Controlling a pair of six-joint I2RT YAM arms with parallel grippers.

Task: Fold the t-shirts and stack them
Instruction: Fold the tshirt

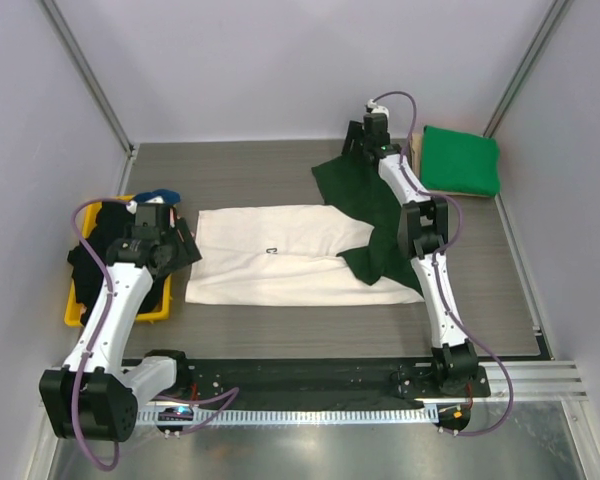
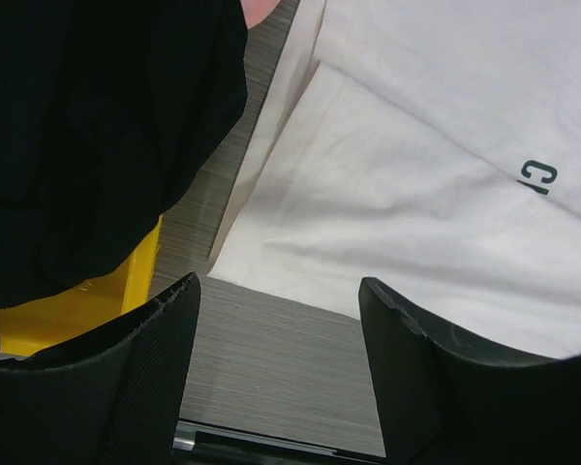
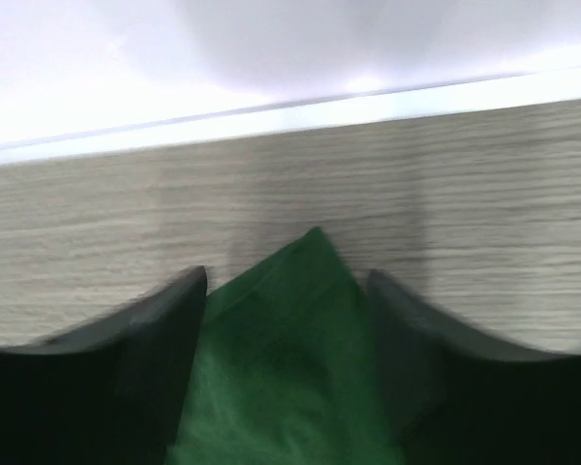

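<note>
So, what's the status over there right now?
Left gripper open by cream shirt. Right gripper open astride dark green sleeve. Shirt spread on table. Nothing blocking.

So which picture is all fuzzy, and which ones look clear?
Right wrist view: smeared, the table grain and green sleeve look soft, the back wall glares white. Left wrist view: sharp, cream t-shirt letters crisp. Top view: clear, even light.
</note>
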